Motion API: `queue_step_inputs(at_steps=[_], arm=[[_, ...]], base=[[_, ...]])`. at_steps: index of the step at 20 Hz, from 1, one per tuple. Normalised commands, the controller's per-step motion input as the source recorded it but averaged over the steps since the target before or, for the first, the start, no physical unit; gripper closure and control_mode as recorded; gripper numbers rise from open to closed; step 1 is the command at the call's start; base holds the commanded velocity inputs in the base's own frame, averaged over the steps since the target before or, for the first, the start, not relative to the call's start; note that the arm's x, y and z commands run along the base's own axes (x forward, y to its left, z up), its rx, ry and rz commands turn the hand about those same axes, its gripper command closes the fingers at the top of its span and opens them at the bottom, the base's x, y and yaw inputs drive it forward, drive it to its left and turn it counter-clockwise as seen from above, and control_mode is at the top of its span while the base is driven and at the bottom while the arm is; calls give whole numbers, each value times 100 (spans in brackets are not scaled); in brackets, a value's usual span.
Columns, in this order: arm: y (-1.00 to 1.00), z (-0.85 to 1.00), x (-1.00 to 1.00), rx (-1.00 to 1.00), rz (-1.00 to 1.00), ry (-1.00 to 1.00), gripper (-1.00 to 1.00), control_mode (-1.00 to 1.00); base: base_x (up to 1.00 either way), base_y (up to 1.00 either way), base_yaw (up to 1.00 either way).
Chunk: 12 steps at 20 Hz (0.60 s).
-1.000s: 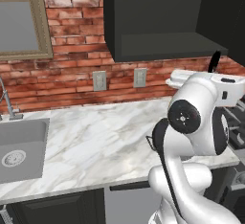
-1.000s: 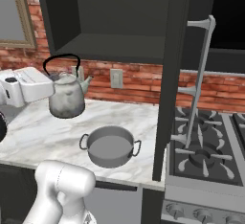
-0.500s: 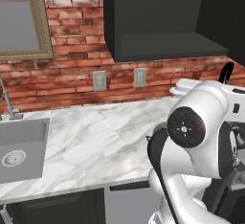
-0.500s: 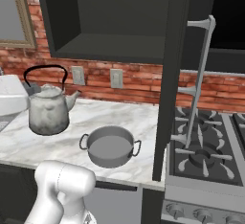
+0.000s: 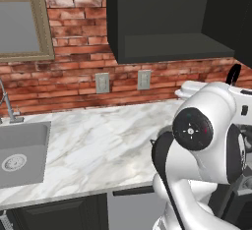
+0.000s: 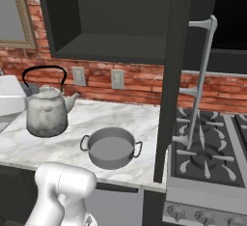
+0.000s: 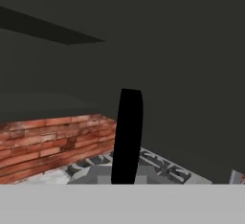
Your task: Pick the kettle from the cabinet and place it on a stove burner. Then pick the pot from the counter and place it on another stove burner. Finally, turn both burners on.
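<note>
Counting from the left: one sink (image 5: 29,130) sitting in the counter (image 5: 98,145), one faucet (image 5: 7,103) being cropped by the picture's edge, one window (image 5: 19,17) above, and two wall outlets (image 5: 102,82) on the brick.

Next, hanging or standing over the marble at the left of the right base view: one kettle (image 6: 46,114), being gripped by its black arched handle. Pinching almost fully closed on the left side of that handle: the gripper (image 6: 26,89). Sitting outside the cabinet (image 6: 111,17) and below its one open niche, to the left of the pot (image 6: 112,148), not touching it. Not managing to tell whether the kettle's base is touching the counter or hanging just above it.

Resting on the counter: one pot, showing two small loop handles.

Further right, standing open and edge-on: one dark cabinet door (image 6: 169,75) carrying one long grey bar handle (image 6: 200,85), hiding a strip of the range. Beyond it, showing under the grates: two stove burners (image 6: 206,158), with any others being cut off at the right edge. Being cropped at the bottom: three knobs (image 6: 205,217).

In the left base view, being covered by the white arm: nearly all of the kettle, only the top of its handle peeking out. In the hand view, appearing as one black upright bar: that handle, with the fingertips too hard to make out.
</note>
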Motion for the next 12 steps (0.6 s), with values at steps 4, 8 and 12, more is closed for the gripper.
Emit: queue_step_inputs(at_steps=[4,8,12], arm=[[2,0,-2,0,0,0,100,-100],[0,0,0,0,0,0,100,100],[0,0,0,0,0,0,100,100]], base=[[0,0,0],[-29,3,-2],[-45,3,-4]])
